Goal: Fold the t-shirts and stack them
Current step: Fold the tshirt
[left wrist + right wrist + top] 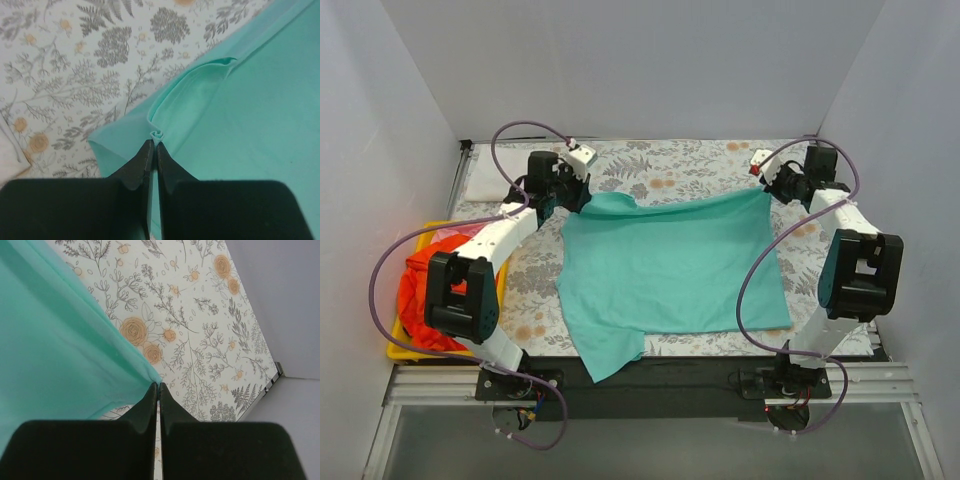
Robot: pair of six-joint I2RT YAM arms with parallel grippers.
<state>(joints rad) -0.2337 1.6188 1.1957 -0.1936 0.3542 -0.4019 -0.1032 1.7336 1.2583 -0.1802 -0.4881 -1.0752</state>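
The teal-green t-shirt [670, 270] lies spread on the floral tablecloth, its near left corner hanging over the table's front edge. My left gripper [582, 196] is shut on the shirt's far left corner; the left wrist view shows a bunched bit of teal cloth [158, 134] pinched at my left gripper [154, 145]. My right gripper [767, 186] is shut on the far right corner; the right wrist view shows the teal edge [75, 340] running into my right gripper [158, 386]. An orange-red t-shirt [415, 290] lies crumpled in the yellow tray. The white shirt lies at the table's back left, and the pink one shows in the yellow tray.
The yellow tray [405, 350] stands at the left edge beside the left arm. The grey floral tablecloth [670, 165] covers the table. White walls close in the back and both sides. Cables loop from both arms.
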